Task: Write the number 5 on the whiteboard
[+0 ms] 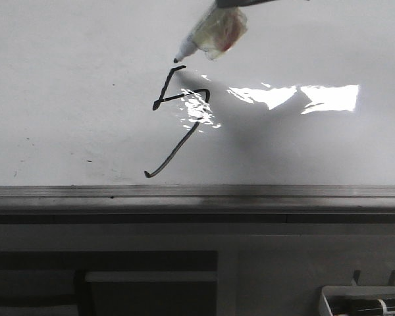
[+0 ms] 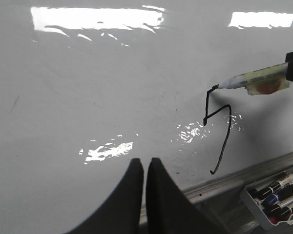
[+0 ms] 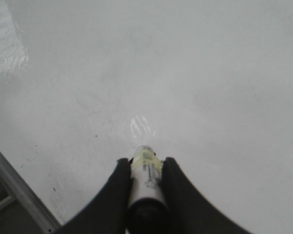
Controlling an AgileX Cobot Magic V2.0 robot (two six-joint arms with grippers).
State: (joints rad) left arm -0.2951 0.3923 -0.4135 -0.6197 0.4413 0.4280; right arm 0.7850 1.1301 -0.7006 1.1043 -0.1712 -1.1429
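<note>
The whiteboard (image 1: 66,99) fills the front view. Black strokes of the number 5 (image 1: 178,118) are on it: a short top hook, a slanted stem, a bar to the right and a long tail sweeping down-left. My right gripper (image 3: 145,163) is shut on a tape-wrapped marker (image 3: 146,183), and only its edge shows at the top of the front view (image 1: 234,4). The marker (image 1: 210,33) points down-left, its tip at the top end of the strokes. The left wrist view shows the marker (image 2: 254,80) and the number 5 (image 2: 219,126). My left gripper (image 2: 144,163) is shut and empty, over bare board left of the strokes.
A grey metal rail (image 1: 197,192) runs along the board's lower edge. A white tray (image 1: 355,296) of spare markers sits below the rail at the right and also shows in the left wrist view (image 2: 276,197). A bright glare patch (image 1: 303,97) lies right of the strokes.
</note>
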